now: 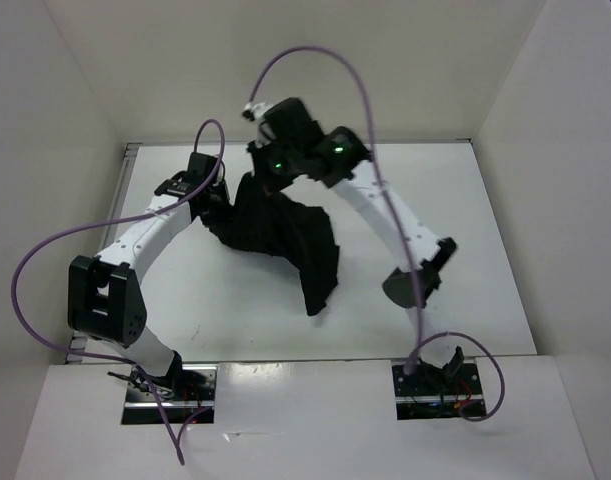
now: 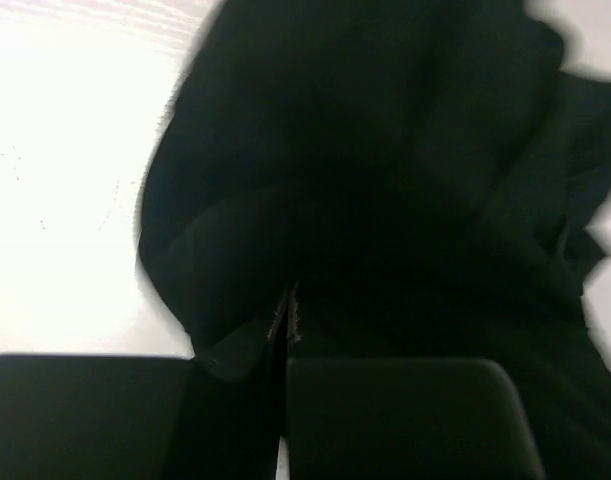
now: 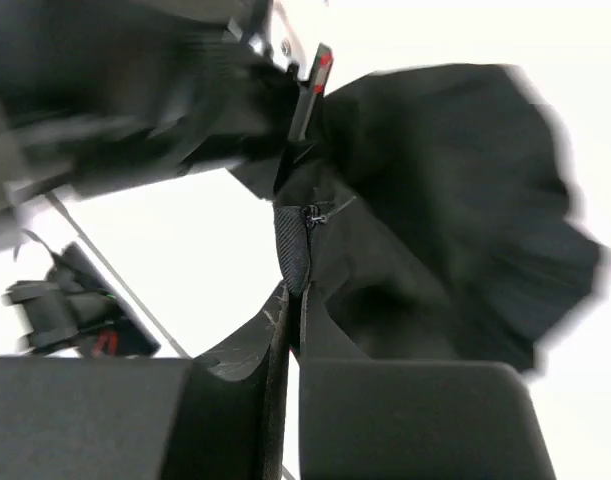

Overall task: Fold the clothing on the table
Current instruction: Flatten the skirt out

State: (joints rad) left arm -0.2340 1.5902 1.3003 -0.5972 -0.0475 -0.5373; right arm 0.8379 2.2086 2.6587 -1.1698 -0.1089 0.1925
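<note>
The clothing (image 1: 285, 235) hangs bunched over the far middle of the table (image 1: 465, 260), pinched near its top by both end effectors. My left arm rises from its base with the elbow swung out left and the forearm reaching inward, and the left end effector (image 1: 221, 200) is clamped tight on the cloth's left edge. My right arm arches higher and its right end effector (image 1: 263, 165) is closed on a fold at the top. The lower tip droops toward mid-table; I cannot tell whether it touches. Both wrist views are blurred, and black fabric swallows the fingertips.
</note>
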